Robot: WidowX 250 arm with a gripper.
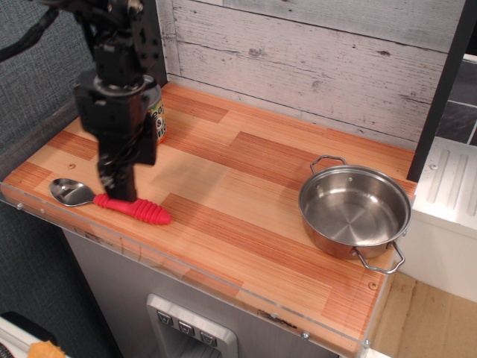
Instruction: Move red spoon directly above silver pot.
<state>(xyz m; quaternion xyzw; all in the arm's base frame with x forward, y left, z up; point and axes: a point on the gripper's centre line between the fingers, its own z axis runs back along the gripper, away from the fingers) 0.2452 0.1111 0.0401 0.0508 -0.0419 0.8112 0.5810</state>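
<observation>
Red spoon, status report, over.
Tool down over red spoon handle, grip state unclear. Spoon flat on counter. Silver pot far right, empty. Path between bare.

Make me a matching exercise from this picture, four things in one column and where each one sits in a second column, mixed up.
1. red spoon
2. silver pot
3. tin can
4. gripper

A. right side of the counter
B. back left, mostly hidden behind the arm
C. left front edge, lying flat
D. just over the red handle

Pairs: 1-C, 2-A, 3-B, 4-D
</observation>
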